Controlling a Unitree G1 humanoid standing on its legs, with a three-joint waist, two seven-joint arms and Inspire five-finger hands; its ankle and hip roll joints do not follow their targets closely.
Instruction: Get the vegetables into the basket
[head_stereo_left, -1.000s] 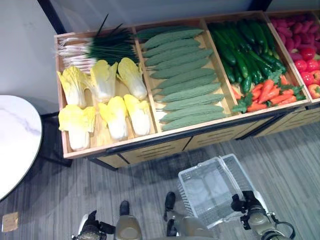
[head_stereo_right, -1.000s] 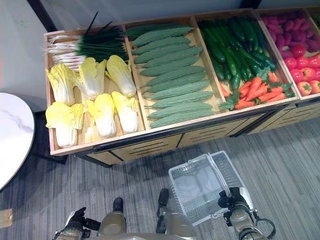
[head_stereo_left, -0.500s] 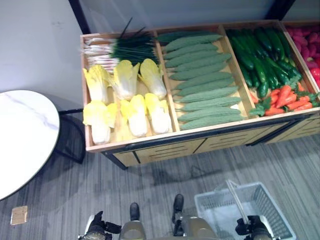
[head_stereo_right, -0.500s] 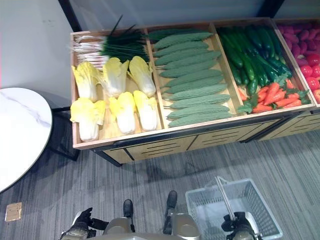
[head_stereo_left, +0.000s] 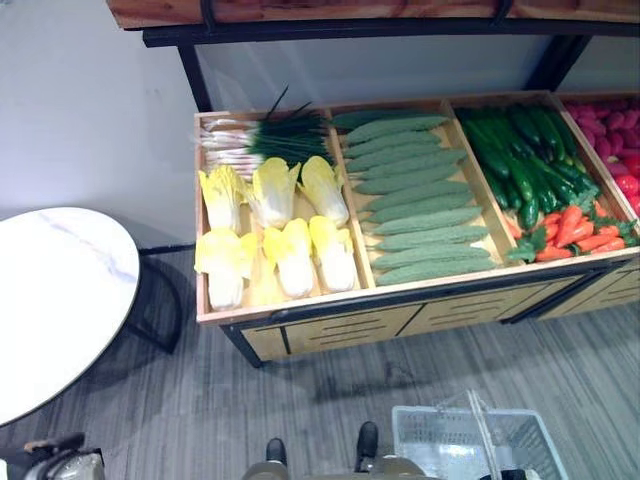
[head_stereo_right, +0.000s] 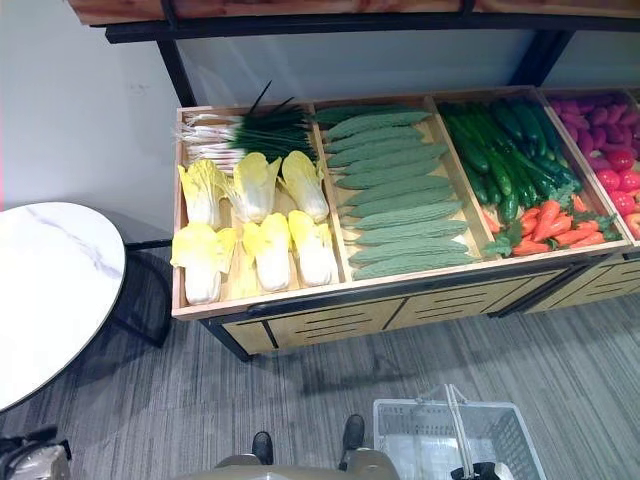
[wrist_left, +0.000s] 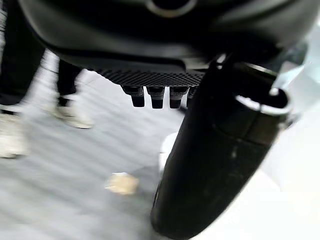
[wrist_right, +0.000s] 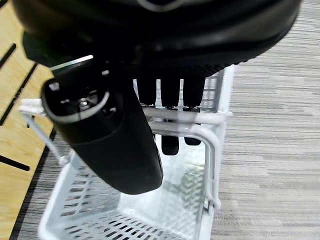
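Since the earlier frames the whole scene has slid down and right, which reads as the head camera tilting up and turning, not the produce moving; the basket (head_stereo_right: 452, 440) now sits level at the lower edge instead of tipped up. Largest first: the wooden display stand (head_stereo_right: 300, 315) runs across at 12 o'clock, its bins of napa cabbages (head_stereo_right: 252, 225), bitter gourds (head_stereo_right: 400, 185), cucumbers (head_stereo_right: 510, 150) and carrots (head_stereo_right: 545, 225) all well apart from the basket, which hangs low at 5 o'clock and is empty. The gourds lie with long axes running 9 to 3 o'clock. A round white table (head_stereo_right: 50, 290) stands at 9 o'clock. The right hand (wrist_right: 170, 100) has its fingers curled over the basket's handle (wrist_right: 185, 116), so picking likely falls to the left hand (wrist_left: 160, 92), free at 7 o'clock with fingers fully spread, holding nothing, far from any vegetable.
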